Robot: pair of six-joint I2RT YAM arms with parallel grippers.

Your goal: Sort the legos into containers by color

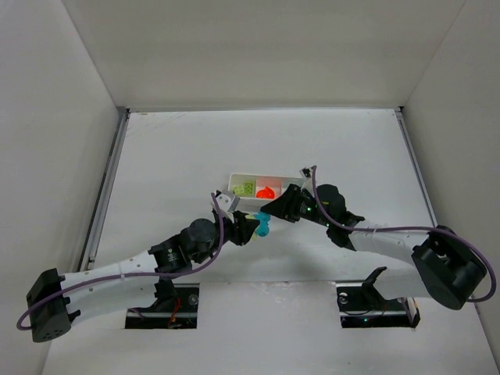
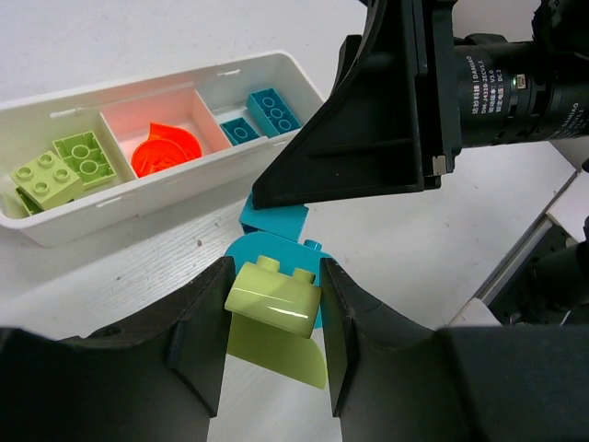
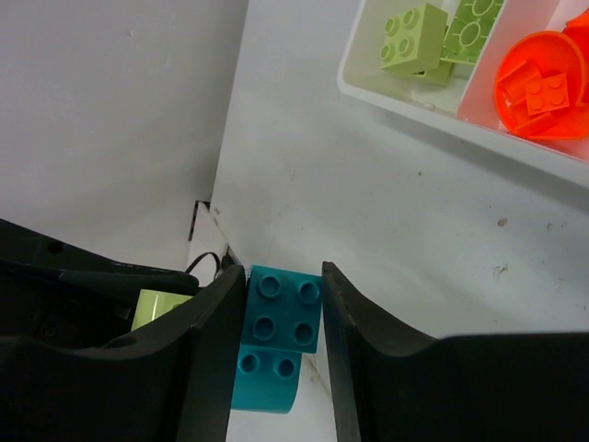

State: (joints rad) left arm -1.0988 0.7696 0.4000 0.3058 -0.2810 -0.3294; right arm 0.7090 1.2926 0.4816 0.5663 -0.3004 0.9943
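While both arms meet just off the near long wall of the tray, the yellow-green lego is clamped between the two fingers of the left gripper, pads pressed on both its sides, its two studs on the edge toward the tray. Touching it on the tray side is the cyan lego, a four-stud block with a rounded cyan part under it. The right gripper has its fingers squeezed against that block's two sides. So the grippers are nose to nose, each pinching its own colour, the two pieces in contact. I can't tell from any view whether they're snapped together or just touching. Neither piece is inside the tray; both sit just beside it, outside the wall, nearest the middle and green compartments. The cyan part is lifted off the table. Tray contents: green bricks, at least two, in one end compartment; orange-red piece, round with a studded block on top, alone in the middle compartment; blue bricks, two, in the other end compartment, the one nearest the right gripper. Each colour is in its own compartment, with thin dividers between. The tray lies flat on the white table, long side facing the arm bases. In the top view the right arm covers the near corner of the tray's blue end.
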